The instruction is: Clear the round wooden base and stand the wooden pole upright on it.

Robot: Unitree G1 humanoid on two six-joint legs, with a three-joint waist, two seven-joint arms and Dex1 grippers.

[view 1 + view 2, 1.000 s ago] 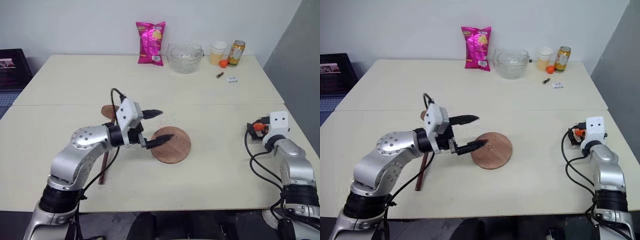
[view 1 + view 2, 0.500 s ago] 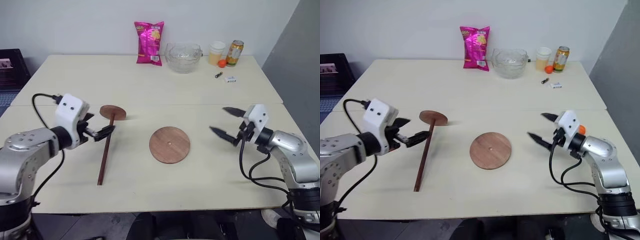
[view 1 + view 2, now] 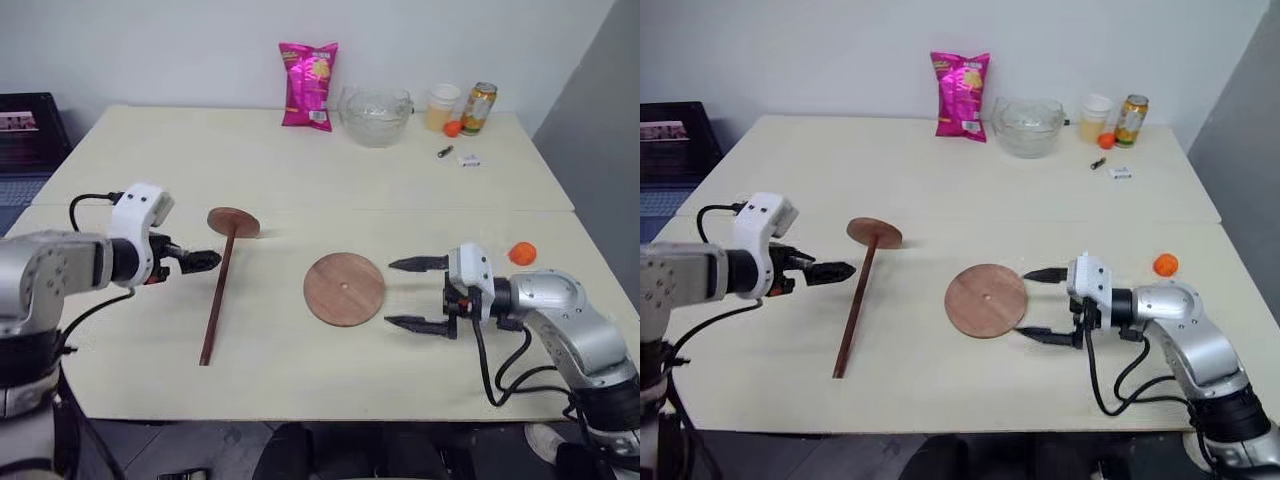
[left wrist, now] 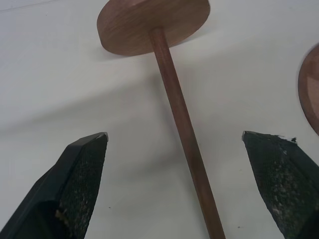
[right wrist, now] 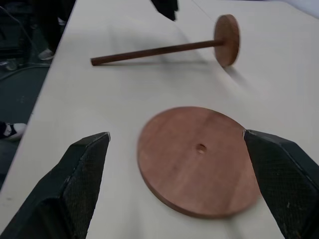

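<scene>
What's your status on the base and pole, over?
Left tool open, beside the wooden pole, which lies flat. Right tool open, facing the round wooden base. Base top bare, nothing in the way.

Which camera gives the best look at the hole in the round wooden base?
The right wrist view: the round wooden base lies close and whole, hole plain. Both head views show it whole but far. The left wrist view catches just its edge.
</scene>
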